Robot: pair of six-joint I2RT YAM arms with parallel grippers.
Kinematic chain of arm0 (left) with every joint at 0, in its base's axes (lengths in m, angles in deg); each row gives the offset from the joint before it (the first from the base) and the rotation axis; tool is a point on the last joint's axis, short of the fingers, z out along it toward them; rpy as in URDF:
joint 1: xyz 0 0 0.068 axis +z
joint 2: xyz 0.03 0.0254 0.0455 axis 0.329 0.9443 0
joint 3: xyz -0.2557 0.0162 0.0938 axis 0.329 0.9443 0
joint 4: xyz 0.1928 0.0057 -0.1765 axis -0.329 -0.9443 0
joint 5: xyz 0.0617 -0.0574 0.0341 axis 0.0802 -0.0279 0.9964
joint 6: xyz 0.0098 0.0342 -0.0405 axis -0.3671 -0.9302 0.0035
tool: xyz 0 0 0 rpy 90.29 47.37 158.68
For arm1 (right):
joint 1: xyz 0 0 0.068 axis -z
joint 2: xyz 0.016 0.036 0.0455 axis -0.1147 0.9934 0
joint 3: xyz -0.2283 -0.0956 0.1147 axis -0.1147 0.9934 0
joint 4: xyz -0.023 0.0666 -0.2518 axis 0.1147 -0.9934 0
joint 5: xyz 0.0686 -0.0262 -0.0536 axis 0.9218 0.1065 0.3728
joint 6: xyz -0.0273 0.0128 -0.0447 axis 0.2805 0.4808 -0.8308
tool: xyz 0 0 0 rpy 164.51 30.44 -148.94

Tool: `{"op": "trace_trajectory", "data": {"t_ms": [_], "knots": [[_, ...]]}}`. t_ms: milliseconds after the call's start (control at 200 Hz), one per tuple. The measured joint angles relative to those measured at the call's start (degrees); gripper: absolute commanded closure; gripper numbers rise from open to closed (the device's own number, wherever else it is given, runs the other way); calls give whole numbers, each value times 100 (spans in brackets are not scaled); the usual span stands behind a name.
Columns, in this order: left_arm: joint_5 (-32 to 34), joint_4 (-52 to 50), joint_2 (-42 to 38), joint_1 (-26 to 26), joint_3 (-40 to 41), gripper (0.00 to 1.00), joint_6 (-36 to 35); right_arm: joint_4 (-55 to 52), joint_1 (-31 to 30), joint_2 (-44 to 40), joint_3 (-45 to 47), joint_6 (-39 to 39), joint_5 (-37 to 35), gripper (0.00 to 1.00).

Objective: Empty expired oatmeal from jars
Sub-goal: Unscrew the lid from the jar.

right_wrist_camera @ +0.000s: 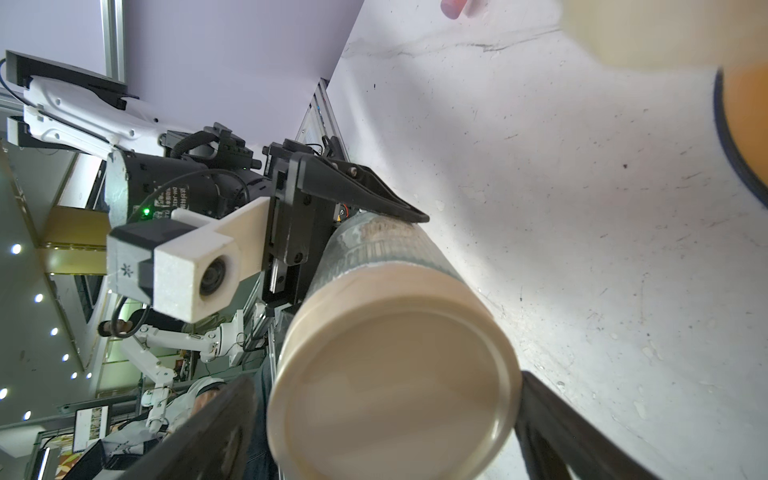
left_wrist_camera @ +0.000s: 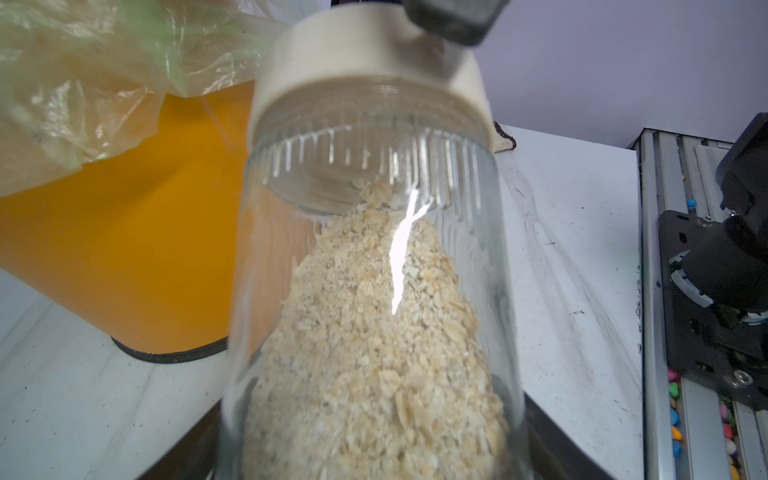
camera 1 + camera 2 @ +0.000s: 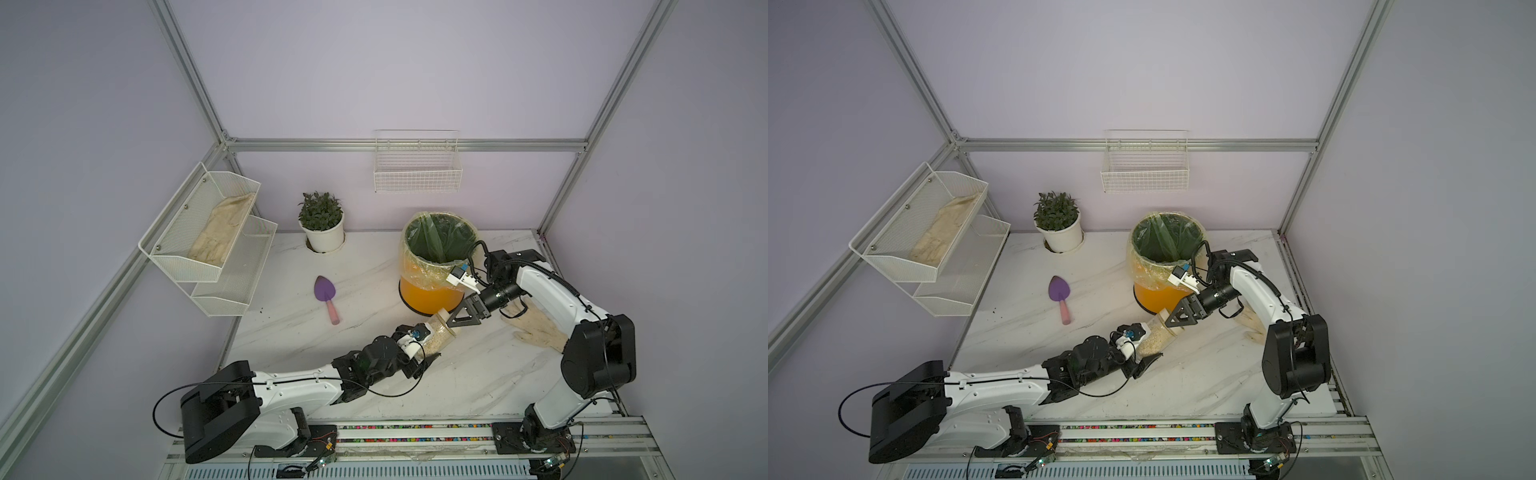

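A small clear jar (image 3: pixel 437 336) (image 3: pixel 1155 334) with a flat beige lid (image 1: pixel 390 386) hangs tilted above the table, in front of the orange bin (image 3: pixel 430 296). My left gripper (image 3: pixel 430 345) (image 2: pixel 374 457) is shut on the jar's lower body. Pale oatmeal (image 2: pixel 365 353) flakes fill much of the jar and slope toward the lid (image 2: pixel 357 70). My right gripper (image 3: pixel 451 322) (image 1: pixel 386 415) stands open with a finger on either side of the lid; a gap shows on one side.
The bin (image 3: pixel 1160 297) is lined with a plastic bag. A purple trowel (image 3: pixel 326 297) lies to the left and a white plant pot (image 3: pixel 324 239) stands at the back. A glove (image 3: pixel 536 328) lies under the right arm. Wire racks (image 3: pixel 208 237) hang on the left wall.
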Motion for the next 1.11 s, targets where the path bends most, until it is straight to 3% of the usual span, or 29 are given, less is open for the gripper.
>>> {"op": "trace_trajectory", "data": {"t_ms": [170,495,1105], "knots": [[-20,57,7,-46,-61,100,0,131,2,-166,33,90,-7,9],[7,118,17,-66,-66,100,-90,-31,24,-181,35,-116,26,32],[236,205,1198,-96,-828,100,-68,492,127,-763,63,24,-940,34]]}}
